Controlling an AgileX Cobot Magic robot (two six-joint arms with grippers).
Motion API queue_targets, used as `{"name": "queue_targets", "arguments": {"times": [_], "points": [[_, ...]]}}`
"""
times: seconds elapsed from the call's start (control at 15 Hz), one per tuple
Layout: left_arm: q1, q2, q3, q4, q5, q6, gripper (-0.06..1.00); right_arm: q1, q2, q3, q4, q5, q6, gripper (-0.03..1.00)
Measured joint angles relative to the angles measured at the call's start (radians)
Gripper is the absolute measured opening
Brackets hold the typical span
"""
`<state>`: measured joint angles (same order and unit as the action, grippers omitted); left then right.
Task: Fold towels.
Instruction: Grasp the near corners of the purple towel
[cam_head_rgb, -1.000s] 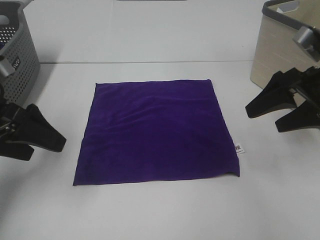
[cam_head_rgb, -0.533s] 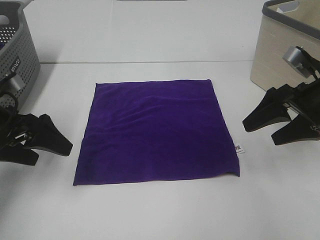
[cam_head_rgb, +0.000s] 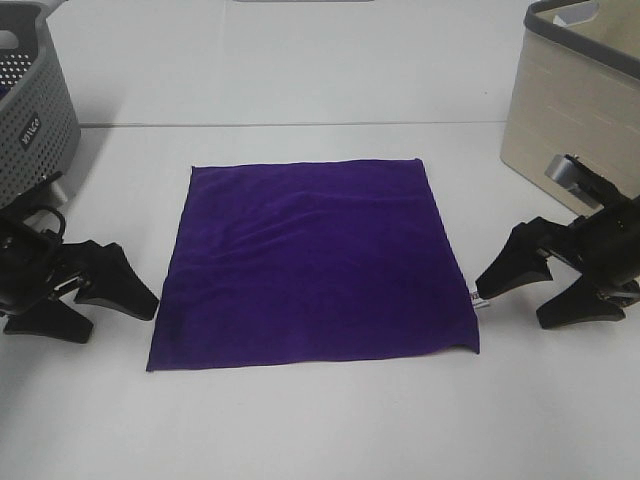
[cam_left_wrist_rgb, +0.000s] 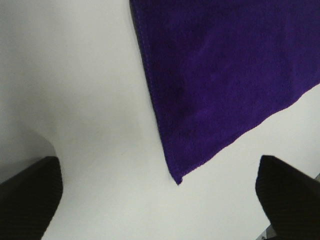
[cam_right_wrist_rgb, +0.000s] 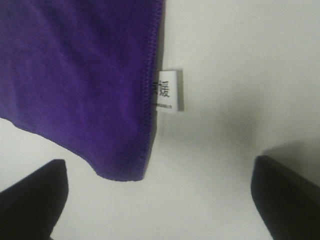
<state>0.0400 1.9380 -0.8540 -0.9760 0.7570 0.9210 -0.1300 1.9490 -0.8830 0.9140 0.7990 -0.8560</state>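
A deep purple plush towel (cam_head_rgb: 310, 265) lies flat and spread out in the middle of the white table. Its small white tag (cam_head_rgb: 477, 296) sticks out of the right edge near the front. My left gripper (cam_head_rgb: 122, 318) is open and empty, low over the table just left of the towel's front left corner (cam_left_wrist_rgb: 177, 181). My right gripper (cam_head_rgb: 510, 303) is open and empty, low beside the towel's front right corner, its inner fingertip close to the tag (cam_right_wrist_rgb: 166, 91). The towel (cam_left_wrist_rgb: 225, 65) fills much of the left wrist view, and its corner (cam_right_wrist_rgb: 122, 172) shows in the right wrist view.
A grey perforated basket (cam_head_rgb: 30, 110) stands at the back left. A beige bin with a grey rim (cam_head_rgb: 580, 90) stands at the back right. The white table (cam_head_rgb: 320, 430) runs bare in front of the towel.
Both grippers have come down and moved inward toward the towel's front corners. They stay open. The towel has not moved.
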Motion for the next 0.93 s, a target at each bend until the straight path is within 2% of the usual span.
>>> {"name": "queue_targets", "arguments": {"times": [0.27, 0.67, 0.73, 0.93], "points": [[0.0, 0.033, -0.012, -0.035, 0.032, 0.008, 0.97, 0.0, 0.05, -0.018, 0.054, 0.039, -0.019, 0.95], [-0.023, 0.036, -0.012, -0.032, 0.029, -0.028, 0.97, 0.016, 0.061, -0.021, 0.062, 0.033, 0.006, 0.92], [-0.106, 0.038, -0.033, 0.002, -0.003, -0.123, 0.95, 0.062, 0.077, -0.022, 0.073, 0.024, 0.016, 0.85], [-0.256, 0.11, -0.173, 0.107, 0.022, -0.328, 0.86, 0.204, 0.123, -0.057, 0.099, 0.004, 0.058, 0.72]]}}
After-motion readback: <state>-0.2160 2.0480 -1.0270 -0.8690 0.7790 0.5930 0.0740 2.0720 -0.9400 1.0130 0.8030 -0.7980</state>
